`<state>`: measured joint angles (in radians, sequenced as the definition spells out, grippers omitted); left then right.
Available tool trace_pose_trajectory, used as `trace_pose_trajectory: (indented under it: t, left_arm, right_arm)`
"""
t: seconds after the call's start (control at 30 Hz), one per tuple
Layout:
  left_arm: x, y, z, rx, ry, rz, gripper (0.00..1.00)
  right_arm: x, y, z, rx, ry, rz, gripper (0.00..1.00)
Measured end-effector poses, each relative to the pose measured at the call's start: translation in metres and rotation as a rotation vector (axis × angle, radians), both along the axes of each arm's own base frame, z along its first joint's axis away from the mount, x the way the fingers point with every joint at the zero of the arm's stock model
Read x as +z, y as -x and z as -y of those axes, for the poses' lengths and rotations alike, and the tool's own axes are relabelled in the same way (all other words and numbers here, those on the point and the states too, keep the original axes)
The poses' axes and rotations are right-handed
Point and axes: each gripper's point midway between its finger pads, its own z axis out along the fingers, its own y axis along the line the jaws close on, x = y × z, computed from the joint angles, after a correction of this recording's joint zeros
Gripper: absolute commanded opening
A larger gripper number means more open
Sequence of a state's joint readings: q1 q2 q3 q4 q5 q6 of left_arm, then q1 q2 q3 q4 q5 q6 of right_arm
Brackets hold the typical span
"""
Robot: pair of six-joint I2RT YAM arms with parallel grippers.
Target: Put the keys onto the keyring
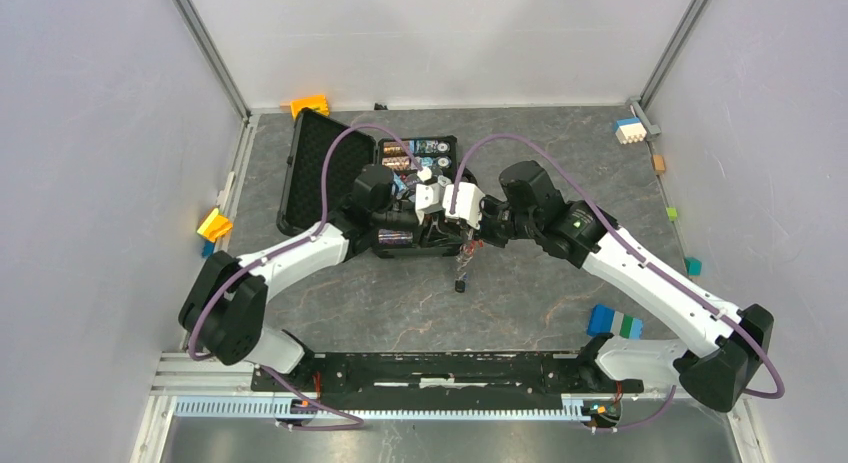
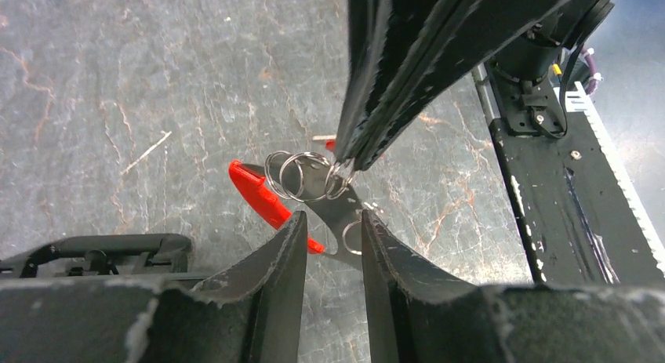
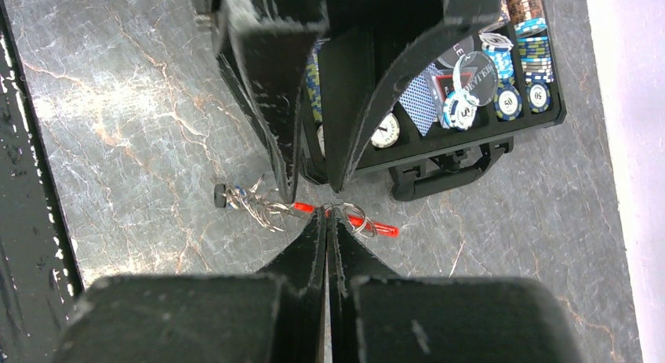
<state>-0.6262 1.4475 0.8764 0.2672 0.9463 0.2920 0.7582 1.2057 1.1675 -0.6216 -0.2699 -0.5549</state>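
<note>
The keyring (image 2: 290, 175) is a bunch of thin silvery rings with a long red tag (image 2: 263, 194), held above the table between both grippers. My right gripper (image 3: 327, 212) is shut on a ring (image 3: 357, 218); in the left wrist view it comes in from above (image 2: 345, 165). My left gripper (image 2: 335, 219) has its jaws narrowly apart, not yet closed, with a flat silvery metal piece (image 2: 337, 210) of the bunch beyond them. A blue-headed key (image 3: 239, 193) with a small dark piece (image 1: 460, 283) dangles from the rings. In the top view the bunch (image 1: 465, 251) hangs in front of the case.
An open black case (image 1: 330, 168) with poker chips (image 3: 502, 73) lies just behind the grippers. Coloured blocks sit at the edges: orange (image 1: 310, 105), yellow (image 1: 214, 224), white and blue (image 1: 629, 130), blue and green (image 1: 614, 321). A black rail (image 1: 440, 368) runs along the front.
</note>
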Motion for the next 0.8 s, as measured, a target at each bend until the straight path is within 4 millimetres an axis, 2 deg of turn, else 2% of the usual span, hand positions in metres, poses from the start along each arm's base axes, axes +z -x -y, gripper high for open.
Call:
trace_pose_trajectory:
  t: [0.17, 0.8]
  left_arm:
    - [-0.013, -0.005, 0.004, -0.003, -0.030, -0.034, 0.39]
    - [-0.002, 0.004, 0.008, -0.083, 0.007, -0.030, 0.38]
  right_arm:
    - [0.001, 0.000, 0.000, 0.001, -0.002, 0.000, 0.00]
    - [0.002, 0.001, 0.001, 0.002, -0.008, 0.000, 0.00]
